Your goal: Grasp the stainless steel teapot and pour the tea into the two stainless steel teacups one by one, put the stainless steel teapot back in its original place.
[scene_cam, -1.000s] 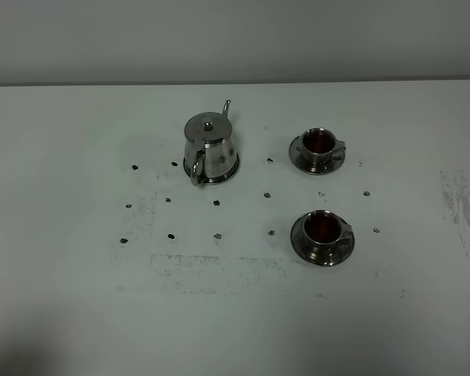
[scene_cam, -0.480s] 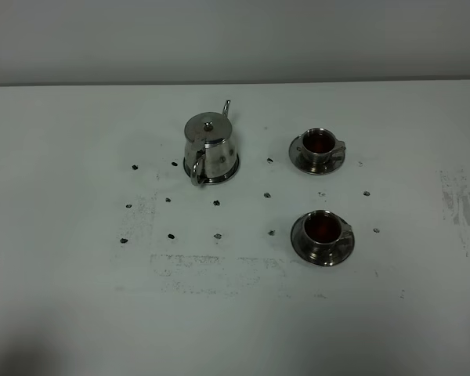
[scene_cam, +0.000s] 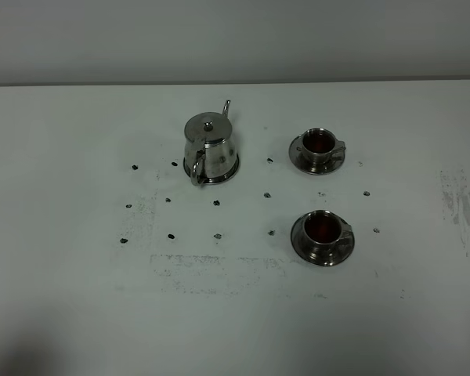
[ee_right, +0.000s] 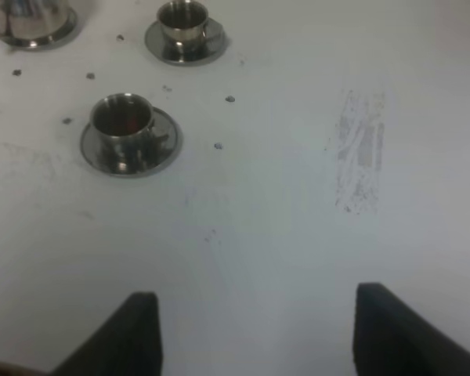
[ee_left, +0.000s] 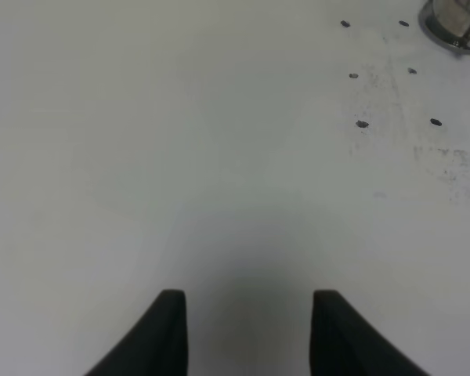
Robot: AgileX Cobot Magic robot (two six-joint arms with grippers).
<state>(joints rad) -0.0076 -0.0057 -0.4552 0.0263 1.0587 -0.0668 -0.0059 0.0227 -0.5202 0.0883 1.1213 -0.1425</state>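
Left hand point(ee_left: 247, 313) and right hand point(ee_right: 254, 325) open, gripping nothing, well above the desk point(scene_cam: 63, 274). Teapot point(scene_cam: 209, 147) and both teacups point(scene_cam: 319, 146) point(scene_cam: 324, 232), tea-filled, well ahead of them. No writing readable.

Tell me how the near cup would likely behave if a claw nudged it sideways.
The near cup looks polished, so it would probably slide on its saucer rather than grip. It seems small and light, and reddish tea sits inside, so a nudge could well slop it out.
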